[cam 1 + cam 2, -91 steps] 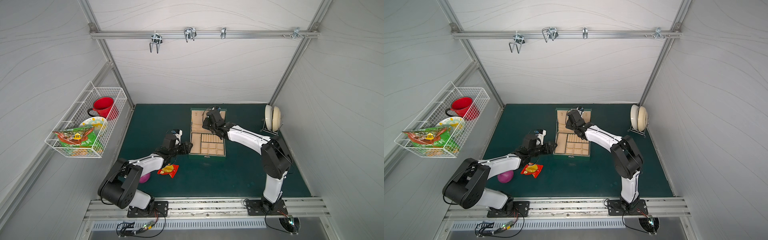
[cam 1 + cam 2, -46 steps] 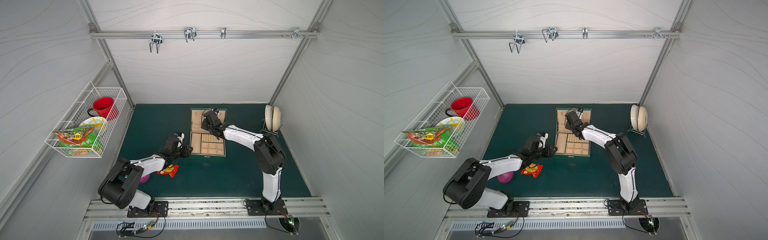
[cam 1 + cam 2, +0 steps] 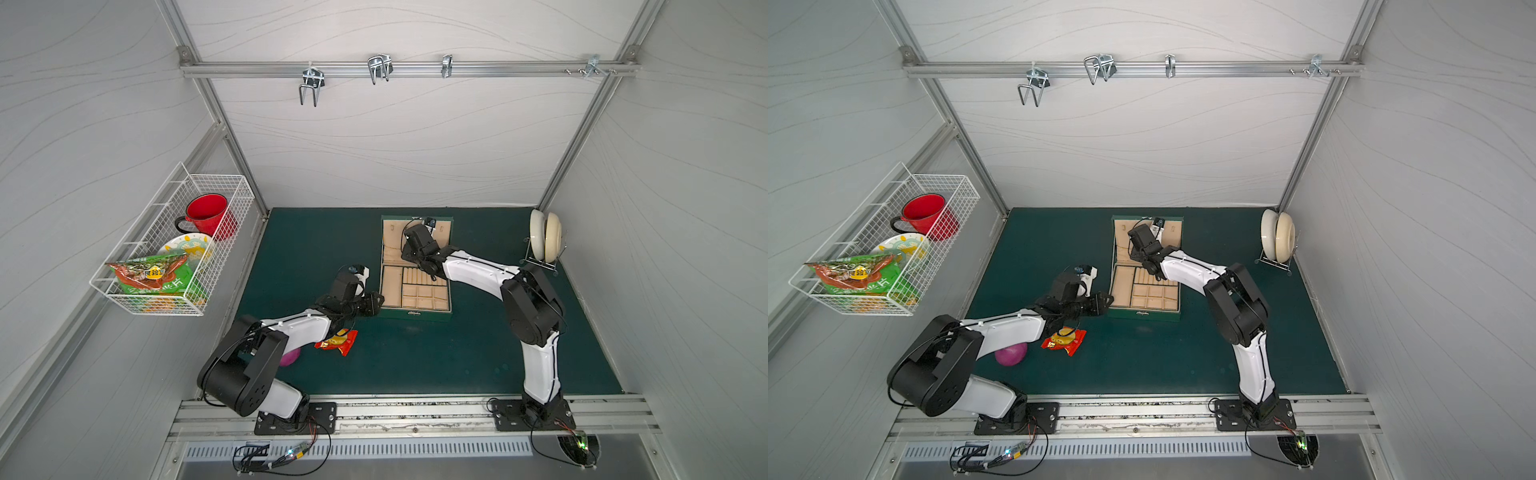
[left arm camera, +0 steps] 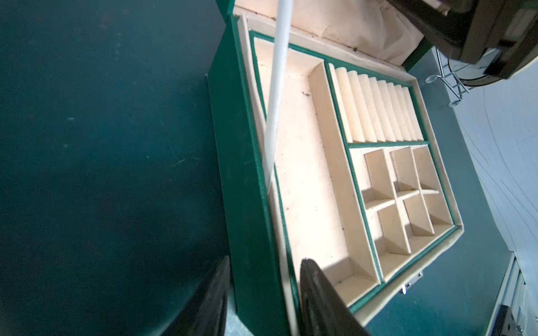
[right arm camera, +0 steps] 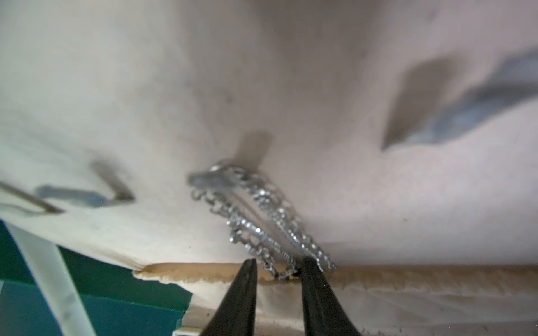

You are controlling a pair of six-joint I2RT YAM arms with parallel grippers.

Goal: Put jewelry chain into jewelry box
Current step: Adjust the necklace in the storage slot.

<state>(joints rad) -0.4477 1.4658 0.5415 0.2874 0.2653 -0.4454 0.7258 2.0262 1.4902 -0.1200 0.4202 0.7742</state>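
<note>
The dark green jewelry box (image 3: 415, 314) (image 3: 1144, 314) lies open mid-mat, beige compartments up and lid tilted back. The silvery jewelry chain (image 5: 262, 209) hangs in several strands from a small hook on the lid's beige lining. My right gripper (image 5: 278, 259) (image 3: 409, 235) is at the lid, its fingers a little apart. The chain's lowest loop dangles between the tips and brushes one finger. My left gripper (image 4: 265, 259) (image 3: 376, 301) straddles the box's left wall (image 4: 233, 174) near the front corner. One finger is outside, the other inside the long compartment, both against the wall.
A white lid strap (image 4: 276, 87) crosses the long compartment. A red snack packet (image 3: 337, 341) and a purple ball (image 3: 291, 357) lie under the left arm. A plate rack (image 3: 544, 241) stands back right. A wire basket (image 3: 174, 249) hangs on the left wall.
My left gripper has slid toward the box's front left corner and its jaws have narrowed onto the wall. My right gripper has shifted only slightly at the lid.
</note>
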